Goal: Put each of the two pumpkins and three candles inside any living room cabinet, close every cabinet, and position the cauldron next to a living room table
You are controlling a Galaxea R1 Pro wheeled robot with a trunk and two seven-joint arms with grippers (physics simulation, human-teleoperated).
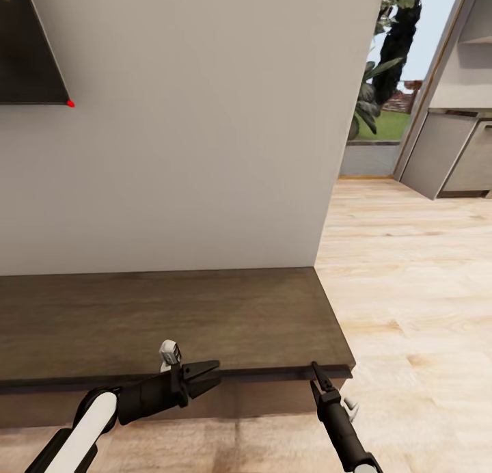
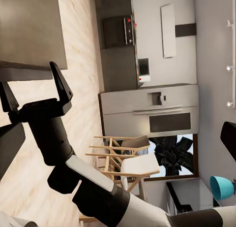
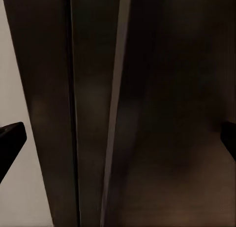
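- The cabinet (image 1: pixel 171 316) stands against the pale wall (image 1: pixel 191 117); its dark brown top is bare and its front looks shut.
- The left gripper (image 1: pixel 208 375) hangs just in front of the cabinet's front edge, pointing along that edge toward the right end. Its two black fingers are a little apart at the tips and they hold nothing.
- The right gripper (image 1: pixel 315 376) is close to the cabinet's right front corner, with the tips pointing up at the edge of the top. From above, the fingers look narrow and close together. In the right wrist view the fingertips (image 3: pixel 11 136) sit at the two far sides, so the jaws are spread wide, with nothing between them.
- In that same view the cabinet (image 3: pixel 147 113) is very near: dark wood panels with one thin seam between them.
- In the left wrist view I see the right gripper (image 2: pixel 33 93) with both fingers apart, beside the cabinet's corner (image 2: pixel 29 30).
- A black screen (image 1: pixel 27 42) hangs on the wall above the cabinet's left part, with a small red light at its corner.
- Beyond the cabinet's right end, a light wood floor (image 1: pixel 410 288) runs to grey kitchen units (image 1: pixel 451 152).
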